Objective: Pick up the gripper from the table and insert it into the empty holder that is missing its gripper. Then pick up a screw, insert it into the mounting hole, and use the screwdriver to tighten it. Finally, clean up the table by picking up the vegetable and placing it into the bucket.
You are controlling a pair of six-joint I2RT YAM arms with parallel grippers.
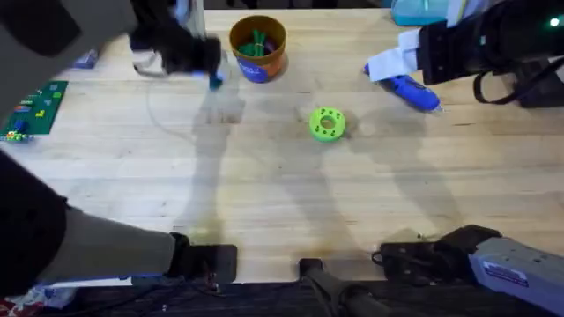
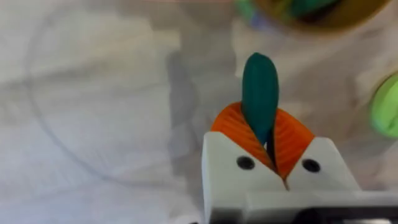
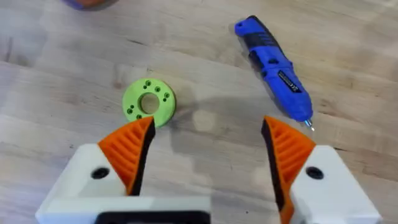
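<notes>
In the left wrist view my left gripper [image 2: 261,134] is shut on the dark green vegetable [image 2: 260,87], which sticks out past the orange pads. From overhead the left gripper [image 1: 207,66] hangs blurred just left of the orange-brown bucket [image 1: 257,51], above the table [image 1: 264,194]. The bucket's rim [image 2: 311,15] shows close ahead of the vegetable. The blue screwdriver [image 1: 412,91] lies at the back right. My right gripper [image 3: 208,127] is open above bare wood, facing the screwdriver [image 3: 273,68], with nothing between its fingers.
A flat lime-green ring with holes [image 1: 327,123] lies mid-table, also in the right wrist view [image 3: 149,102]. A green toy-brick baseplate [image 1: 35,110] sits at the left edge. Dark equipment with a white part [image 1: 392,62] stands back right. The bucket holds green pieces.
</notes>
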